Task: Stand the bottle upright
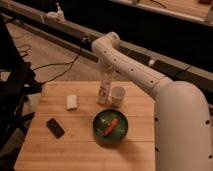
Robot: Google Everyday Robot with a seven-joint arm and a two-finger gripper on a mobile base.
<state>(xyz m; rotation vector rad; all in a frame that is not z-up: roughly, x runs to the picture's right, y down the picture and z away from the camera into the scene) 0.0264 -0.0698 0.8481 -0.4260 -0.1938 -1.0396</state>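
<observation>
The white arm reaches down from its elbow at the top of the camera view toward the far side of the wooden desk (85, 145), and the end effector (105, 81) sits right above the bottle (103, 93), at its upper end. Whether the end effector is clenched on the bottle or released from it cannot be told from this view — the 2 run together into 1 pale column.

The bottle is slim and pale, with a light label, and it stands close to upright, its base on the desk near the far edge. Just to its right is a white translucent cup (118, 96), standing upright; the 2 are very near each other, though whether they touch is unclear.

To the left of the bottle, well apart from it, a small white rectangular block (72, 102) lies flat on the wood. Nearer the front-left part of the desk lies a dark flat object that looks like a phone (55, 127), set at a diagonal.

In front of the bottle and cup sits a green bowl (99, 121) — inside it lies an orange, elongated item (111, 126) that may be a carrot, angled across the bowl's middle.

The robot's broad white body (182, 130) fills the right side of the view, overlapping the desk's right edge. Behind the desk, dark cables (57, 65) trail over the floor.
</observation>
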